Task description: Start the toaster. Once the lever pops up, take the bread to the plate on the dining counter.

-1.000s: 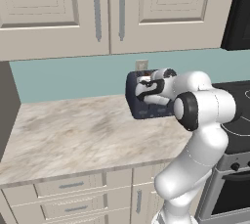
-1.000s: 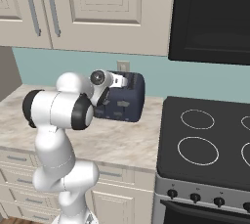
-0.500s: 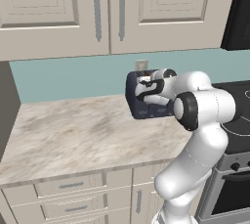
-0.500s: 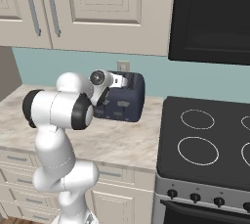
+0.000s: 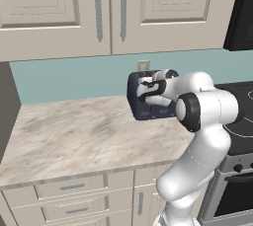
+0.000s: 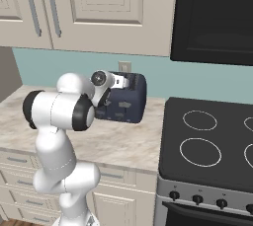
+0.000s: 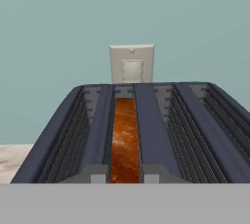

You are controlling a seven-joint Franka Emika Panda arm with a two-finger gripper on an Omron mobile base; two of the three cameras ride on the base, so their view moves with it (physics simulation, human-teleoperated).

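Observation:
The dark navy toaster (image 5: 148, 107) (image 6: 126, 104) stands at the back of the marbled worktop, against the teal wall. In the hand view I look along its slotted top (image 7: 152, 130). The brown bread (image 7: 125, 137) stands upright in the second slot from the left. My gripper (image 7: 125, 179) (image 5: 145, 86) (image 6: 118, 79) sits over the toaster's top at its near end, and its two grey fingertips (image 7: 97, 177) press the slice from both sides, so it is shut on the bread. The plate and the dining counter are out of view.
A wall socket (image 7: 132, 64) (image 5: 143, 65) sits just behind the toaster. A black stove (image 6: 210, 138) adjoins the worktop on the right, with a dark microwave (image 6: 217, 15) above. Upper cabinets (image 5: 108, 8) hang overhead. Bare worktop (image 5: 74, 131) stretches to the left.
The fingers have closed from wide open onto the bread in the slot. The arm and the toaster have stayed where they were.

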